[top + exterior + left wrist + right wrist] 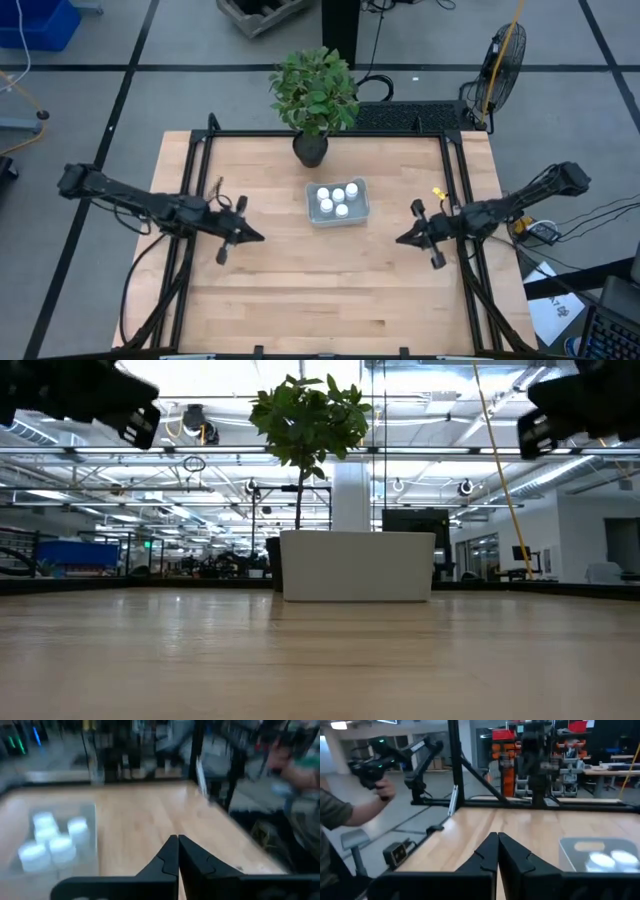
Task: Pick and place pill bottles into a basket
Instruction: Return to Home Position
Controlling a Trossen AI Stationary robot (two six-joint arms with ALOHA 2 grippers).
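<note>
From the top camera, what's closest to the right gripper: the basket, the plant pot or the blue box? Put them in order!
From the right gripper:
1. The basket, in the middle of the table.
2. The plant pot, at the table's far edge.
3. The blue box, off the table, at the picture's top left.
</note>
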